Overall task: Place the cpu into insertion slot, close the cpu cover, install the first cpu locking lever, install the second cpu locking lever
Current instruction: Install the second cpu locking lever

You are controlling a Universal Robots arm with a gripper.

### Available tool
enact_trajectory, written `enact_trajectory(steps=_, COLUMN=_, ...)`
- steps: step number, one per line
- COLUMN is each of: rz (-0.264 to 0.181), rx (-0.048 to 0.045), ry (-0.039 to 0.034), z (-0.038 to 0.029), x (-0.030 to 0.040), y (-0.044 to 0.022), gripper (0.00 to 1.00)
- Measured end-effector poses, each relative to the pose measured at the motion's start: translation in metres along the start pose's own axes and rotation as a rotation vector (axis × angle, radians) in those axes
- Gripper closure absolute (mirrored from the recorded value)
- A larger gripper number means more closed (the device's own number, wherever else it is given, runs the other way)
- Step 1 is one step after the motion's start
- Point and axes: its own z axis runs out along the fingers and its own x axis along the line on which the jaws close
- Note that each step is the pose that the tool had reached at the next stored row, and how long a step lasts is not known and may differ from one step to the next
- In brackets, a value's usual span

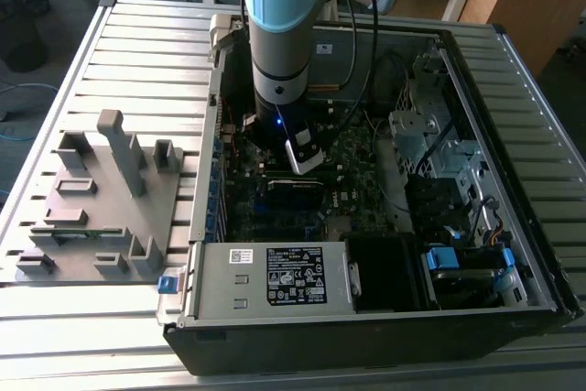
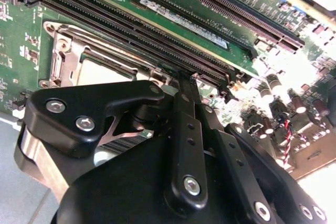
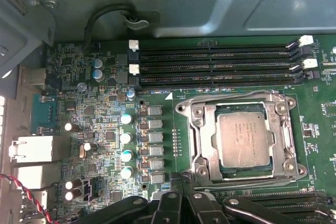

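Exterior view looks down; both wrist views near the motherboard (image 3: pixel 105 129).

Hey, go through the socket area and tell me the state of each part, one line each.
cpu: seated flat in the insertion slot.
cpu cover: closed, framing the chip.
memory slots: all but one without sticks.
gripper: fingertips together, at the socket's edge, holding nothing.

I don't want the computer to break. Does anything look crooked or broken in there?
Nothing stands out. In the first wrist view the cpu lies flat and square inside the insertion slot, with the silver cpu cover framing it evenly. The memory slots above run straight and parallel. No bent, loose or damaged parts show on the board.
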Motion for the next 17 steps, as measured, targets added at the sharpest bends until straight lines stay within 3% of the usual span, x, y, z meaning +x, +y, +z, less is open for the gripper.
enact_trajectory(steps=6, rz=0.0, rx=-0.0001, ry=0.0, z=-0.0041, x=-0.0002, y=0.0009, gripper=0.9)
enact_trajectory(steps=17, rz=0.0, rx=0.0032, ry=-0.0001, z=-0.0045, x=-0.0002, y=0.0009, gripper=0.9)
